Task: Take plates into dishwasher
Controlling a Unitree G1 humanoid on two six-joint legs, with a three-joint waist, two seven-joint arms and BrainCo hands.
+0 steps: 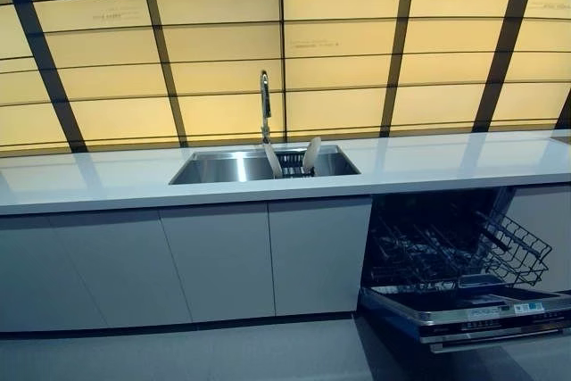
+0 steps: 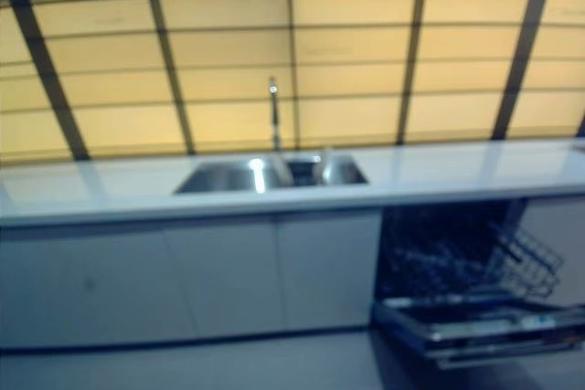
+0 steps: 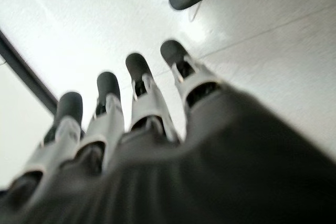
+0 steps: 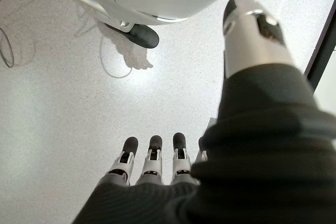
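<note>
- A long white counter (image 1: 428, 165) runs across the head views, with pale cabinet doors (image 1: 223, 260) below it and a wall of yellow panels (image 1: 223, 51) split by dark bars behind it.
- A steel sink (image 1: 223, 167) is set into the counter near the middle, and a tall faucet (image 1: 265, 104) rises at its back edge.
- Two white plates (image 1: 310, 154) stand on edge in a dark rack (image 1: 292, 163) inside the right part of the sink, one at each side of the rack, leaning apart from each other.
- The dishwasher (image 1: 464, 256) sits under the counter at the right, just to the right of the sink; its door (image 1: 473, 314) is folded down flat and the dark wire lower basket (image 1: 464, 252) is pulled out over it.
- I cannot make out any dishes in that basket.
- Neither hand shows in the head views.
- The left hand (image 3: 131, 103) shows in its own wrist view over the pale floor (image 3: 273, 40), its fingers (image 3: 107, 90) straight in a row and holding nothing.
- The right hand (image 4: 157, 169) shows in its own wrist view, also over the speckled floor; its fingers (image 4: 153, 153) are extended side by side, the thumb (image 4: 252, 30) stands apart, and nothing is between them.
</note>
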